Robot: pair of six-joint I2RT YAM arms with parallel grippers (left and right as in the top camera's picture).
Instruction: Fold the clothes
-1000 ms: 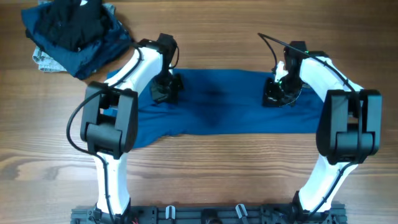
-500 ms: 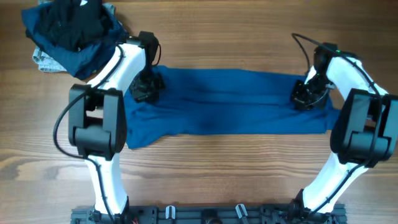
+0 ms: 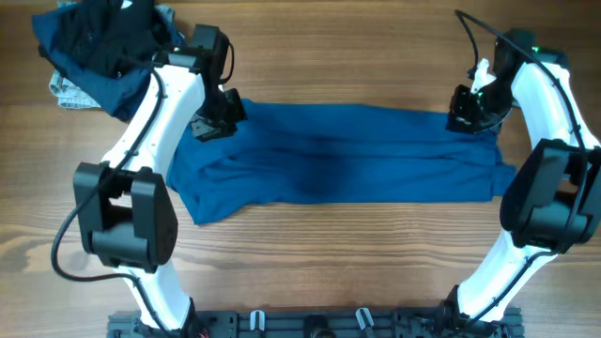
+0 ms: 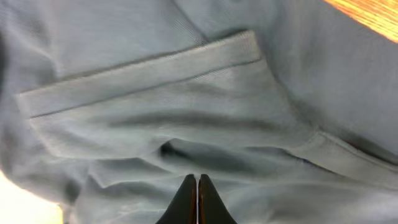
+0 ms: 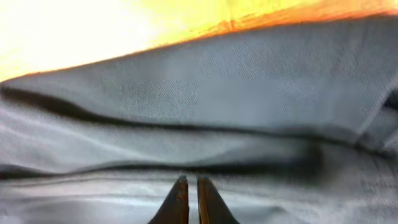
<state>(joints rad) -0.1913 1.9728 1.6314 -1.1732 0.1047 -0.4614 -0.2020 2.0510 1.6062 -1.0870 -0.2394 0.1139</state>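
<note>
While the left gripper (image 3: pixel 208 120) and right gripper (image 3: pixel 467 111) hover above it, the blue garment (image 3: pixel 347 164) lies lengthwise side-to-side.

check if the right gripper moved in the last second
Yes. The right gripper moved rightward and up in the overhead view, farther from the dark clothes pile, lifting off the blue shirt.

Overhead even, sharp, soft shadows; right wrist blurry, table (image 5: pixel 93 25) blown out at top; left wrist washed, soft.

Blue garment (image 3: pixel 338 155), prob. shirt, on tbl (image 3: pixel 329 272)
</note>
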